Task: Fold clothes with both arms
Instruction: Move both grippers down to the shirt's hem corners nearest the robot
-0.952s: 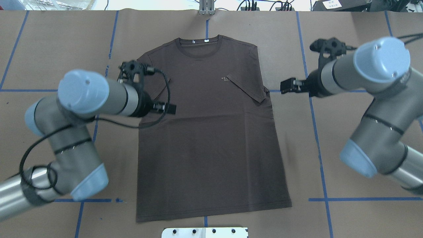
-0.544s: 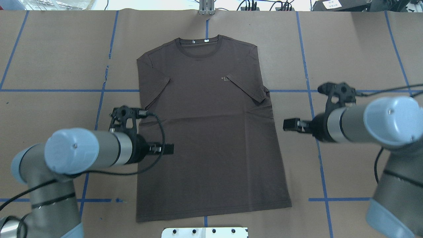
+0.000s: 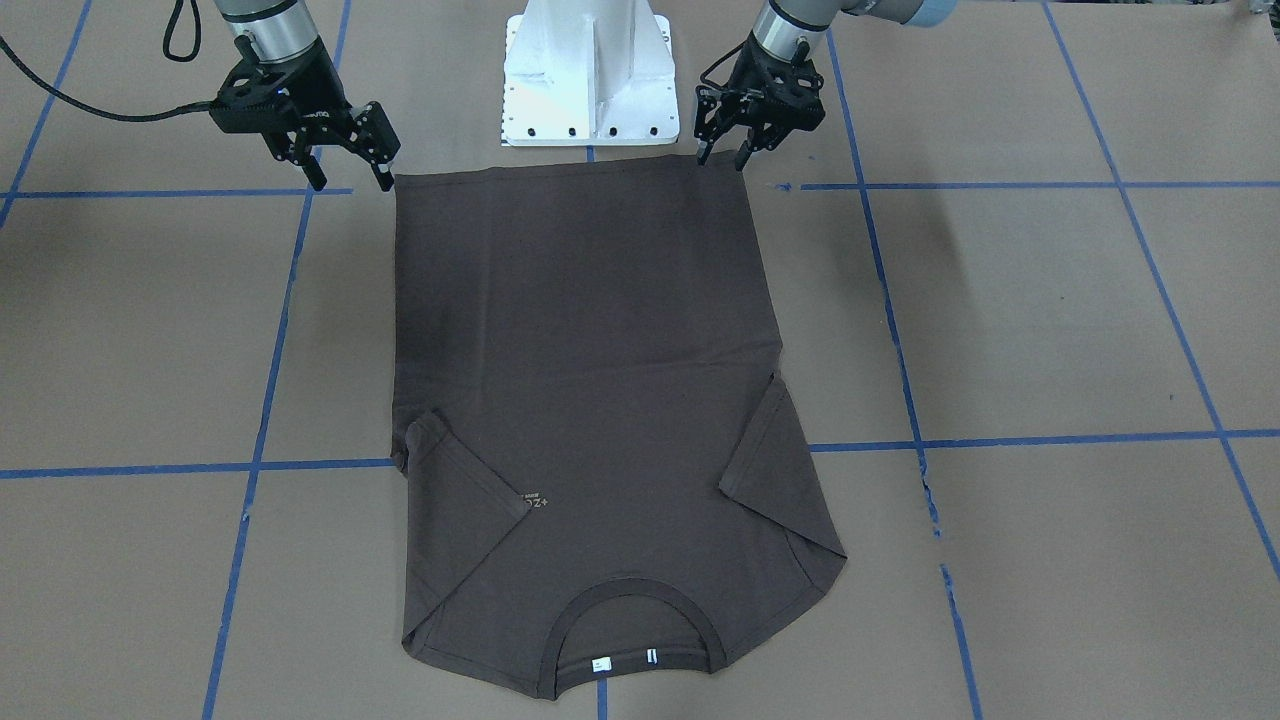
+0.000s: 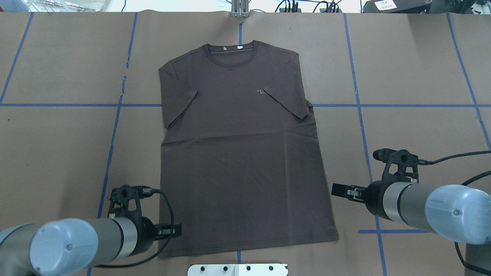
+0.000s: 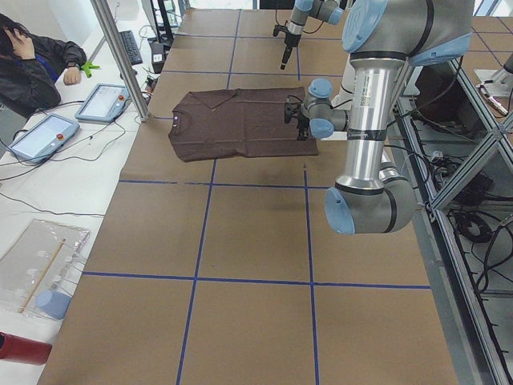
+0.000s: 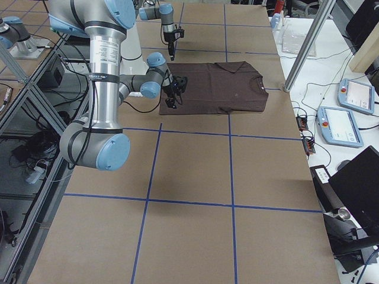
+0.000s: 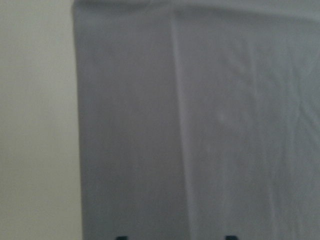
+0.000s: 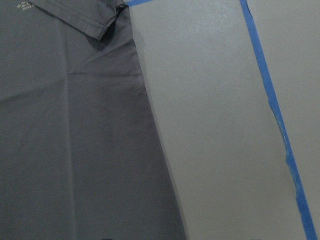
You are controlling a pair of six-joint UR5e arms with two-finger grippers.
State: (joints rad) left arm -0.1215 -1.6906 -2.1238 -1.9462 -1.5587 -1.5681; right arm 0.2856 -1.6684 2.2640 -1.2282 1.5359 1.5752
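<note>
T-shirt: light, limp, soft fabric, lying flat on the table. The left gripper and right gripper are both spread wide, one beside each hem corner. Pinch the fabric there.

T-shirt: dark brown, short-sleeved, ribbed round collar; lay flat, front up, collar away from the robot, both sleeves folded inward. Left gripper: black, jaws apart, at the hem's left corner. Right gripper: black, jaws apart, just beside the right hem corner.
</note>
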